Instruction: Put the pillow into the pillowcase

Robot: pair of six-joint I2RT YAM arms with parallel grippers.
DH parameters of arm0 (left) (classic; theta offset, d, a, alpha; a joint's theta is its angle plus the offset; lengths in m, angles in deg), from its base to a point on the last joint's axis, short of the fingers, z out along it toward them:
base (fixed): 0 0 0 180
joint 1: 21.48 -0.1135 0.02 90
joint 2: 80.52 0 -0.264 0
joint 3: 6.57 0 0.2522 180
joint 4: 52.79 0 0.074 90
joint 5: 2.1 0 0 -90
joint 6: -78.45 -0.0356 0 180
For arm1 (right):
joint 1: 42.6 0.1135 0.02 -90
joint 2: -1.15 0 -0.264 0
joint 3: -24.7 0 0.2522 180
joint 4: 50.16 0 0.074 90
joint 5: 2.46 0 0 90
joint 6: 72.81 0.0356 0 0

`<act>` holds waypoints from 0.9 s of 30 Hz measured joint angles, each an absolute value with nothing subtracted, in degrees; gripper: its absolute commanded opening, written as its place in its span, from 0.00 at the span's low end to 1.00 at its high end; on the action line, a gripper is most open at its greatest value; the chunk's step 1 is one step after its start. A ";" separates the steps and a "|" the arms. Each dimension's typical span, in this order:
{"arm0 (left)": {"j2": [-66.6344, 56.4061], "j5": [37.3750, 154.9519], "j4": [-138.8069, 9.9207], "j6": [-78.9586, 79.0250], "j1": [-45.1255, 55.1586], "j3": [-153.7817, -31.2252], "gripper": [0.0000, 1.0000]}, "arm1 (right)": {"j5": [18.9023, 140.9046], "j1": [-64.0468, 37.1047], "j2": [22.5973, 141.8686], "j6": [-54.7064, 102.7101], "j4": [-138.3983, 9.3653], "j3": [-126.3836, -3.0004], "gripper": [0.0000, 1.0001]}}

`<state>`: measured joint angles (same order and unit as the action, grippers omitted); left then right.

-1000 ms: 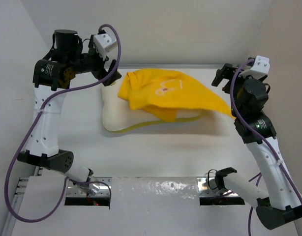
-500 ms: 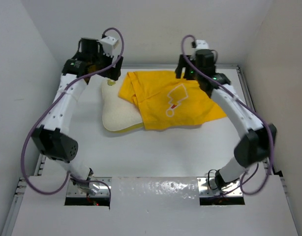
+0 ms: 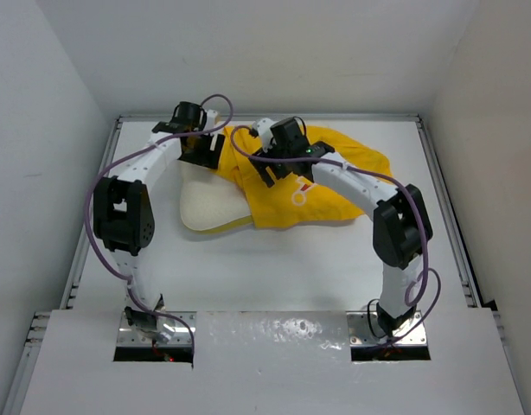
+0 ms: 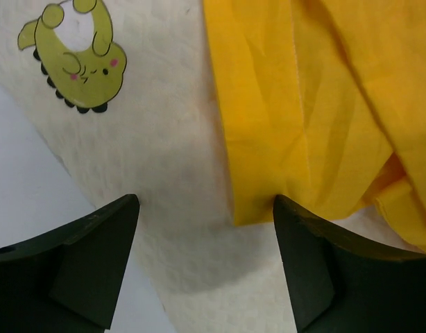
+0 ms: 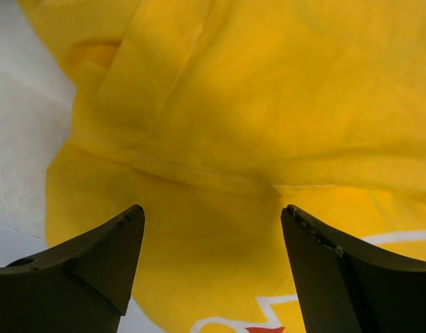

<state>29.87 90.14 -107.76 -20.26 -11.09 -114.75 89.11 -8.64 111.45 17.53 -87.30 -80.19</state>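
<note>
Two open claws, neither gripping: I see the left claw (image 4: 205,208) over the cream-white quilted pillow (image 4: 150,159), the right claw (image 5: 213,211) over the crumpled yellow fabric pillowcase (image 5: 268,104).

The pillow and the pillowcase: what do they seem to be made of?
The pillow looks like soft matte cream textile, probably padded: its surface is finely pebbled and slightly fuzzy. The pillowcase looks like thin yellow woven cloth, perhaps cotton: it folds and creases sharply and shows a stitched hem.
</note>
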 measured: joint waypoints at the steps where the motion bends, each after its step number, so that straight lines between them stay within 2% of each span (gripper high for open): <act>1: 29.87 90.71 -107.12 -20.23 -11.11 -114.64 0.73 | 89.37 -8.16 111.28 14.95 -86.75 -79.47 0.79; 2: 29.87 91.21 -106.47 -20.23 -11.11 -114.33 0.67 | 89.98 -7.79 111.10 12.32 -86.36 -78.64 0.79; 9: 31.27 95.13 -103.71 -19.56 -11.11 -113.72 0.44 | 92.39 -6.89 111.43 0.17 -84.52 -77.85 0.77; 10: 31.38 95.54 -103.63 -19.56 -11.20 -113.72 0.36 | 92.84 -6.89 112.00 -1.60 -84.43 -78.70 0.75; 12: 31.38 96.22 -103.47 -19.51 -11.53 -113.72 0.27 | 93.09 -7.00 113.60 -3.00 -84.08 -80.52 0.74; 13: 31.38 96.52 -103.19 -19.40 -11.70 -113.72 0.14 | 93.06 -7.09 114.34 -3.83 -83.76 -81.26 0.70; 15: 31.38 96.83 -102.84 -19.03 -11.92 -113.72 0.02 | 92.87 -7.11 115.21 -5.10 -82.99 -81.76 0.65; 19: 31.40 97.03 -102.36 -18.51 -11.88 -113.72 0.00 | 91.80 -7.16 115.58 -7.08 -81.61 -81.79 0.43; 20: 31.40 96.98 -102.36 -18.49 -11.88 -113.72 0.00 | 91.64 -7.16 115.65 -7.65 -81.29 -82.03 0.41; 25: 31.90 96.57 -102.88 -18.27 -11.88 -114.90 0.00 | 91.62 -7.16 118.38 -10.01 -79.71 -85.63 0.47; 27: 32.01 96.11 -103.17 -18.20 -11.83 -115.86 0.00 | 91.77 -7.16 119.43 -10.87 -79.08 -85.85 0.57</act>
<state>32.01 96.11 -103.17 -18.20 -11.83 -115.86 91.77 -7.16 119.43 -10.87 -79.08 -85.85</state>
